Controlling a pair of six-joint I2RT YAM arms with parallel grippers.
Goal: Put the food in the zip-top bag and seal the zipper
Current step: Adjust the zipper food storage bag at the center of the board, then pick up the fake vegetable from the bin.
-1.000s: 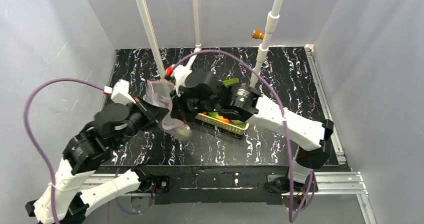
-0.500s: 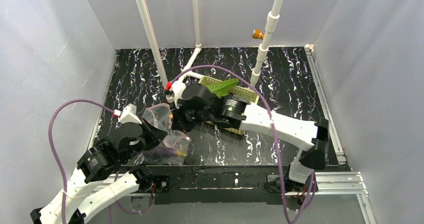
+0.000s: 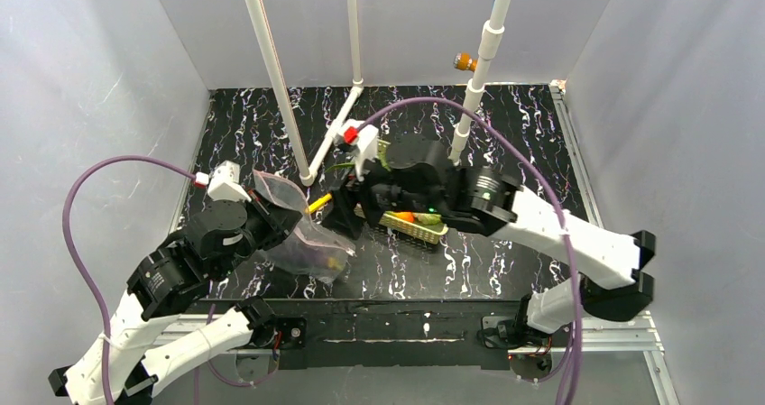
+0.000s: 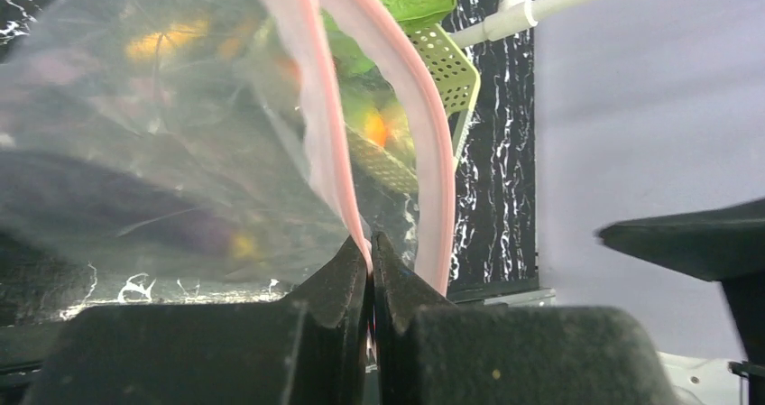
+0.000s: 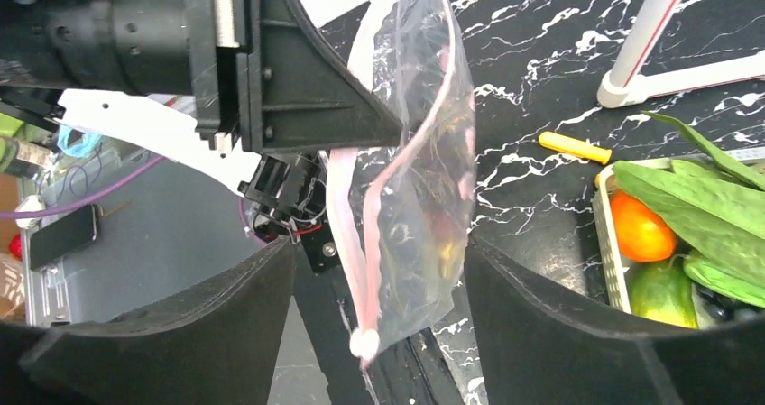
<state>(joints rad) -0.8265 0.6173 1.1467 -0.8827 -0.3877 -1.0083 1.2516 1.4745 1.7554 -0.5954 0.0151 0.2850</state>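
— What has the left hand (image 4: 370, 274) got?
— It's pinched tight on the pink zipper (image 4: 424, 125). The zip-top bag (image 4: 135, 107) hangs past it, mouth gaping, with nothing inside.
— And the right hand (image 5: 374, 261)?
— Spread wide, one finger either side of the bag. The leaves (image 5: 713, 197) lie in the basket (image 5: 604, 234) near it.

Illumination: even, diffuse, from above; soft shadows on the black white-veined worktop (image 3: 523, 134). Overhead view sharp. Left wrist view: clear plastic bag (image 4: 135, 152) blurred, out of focus. Right wrist view: foreground dark, background crisp.
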